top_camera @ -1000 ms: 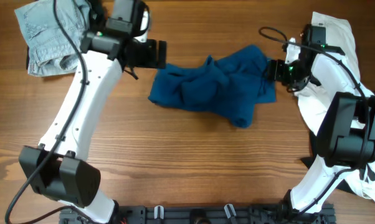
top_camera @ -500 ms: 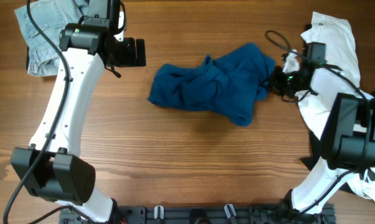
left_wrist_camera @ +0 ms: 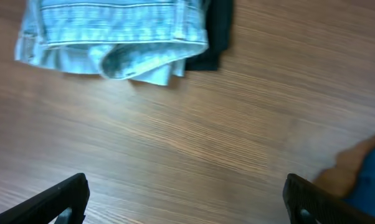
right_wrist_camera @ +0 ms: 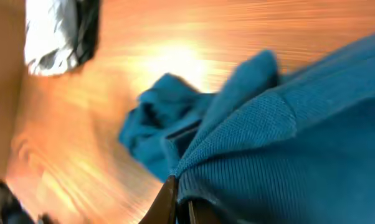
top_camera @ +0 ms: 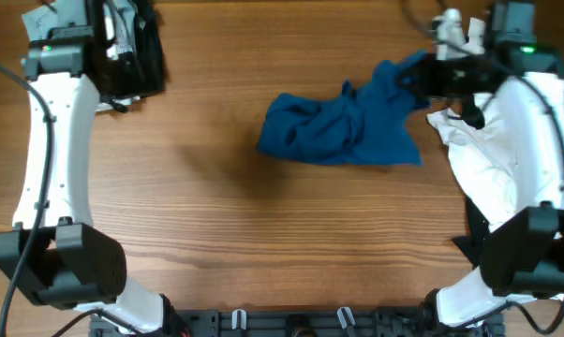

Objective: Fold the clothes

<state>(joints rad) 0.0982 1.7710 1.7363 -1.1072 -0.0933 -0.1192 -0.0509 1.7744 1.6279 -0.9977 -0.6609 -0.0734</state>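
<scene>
One crumpled, knitted blue garment [top_camera: 343,131], soft and limp, pinched by right gripper [right_wrist_camera: 181,208]; left gripper [left_wrist_camera: 187,194] gapes wide.

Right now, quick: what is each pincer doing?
Left pincer: open, holding nothing.
Right pincer: shut on the dark blue garment.

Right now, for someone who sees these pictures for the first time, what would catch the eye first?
The dark blue garment, crumpled near the middle, one edge pinched by the right gripper. Then the light denim piece at the far left, with the left gripper open near it.
</scene>
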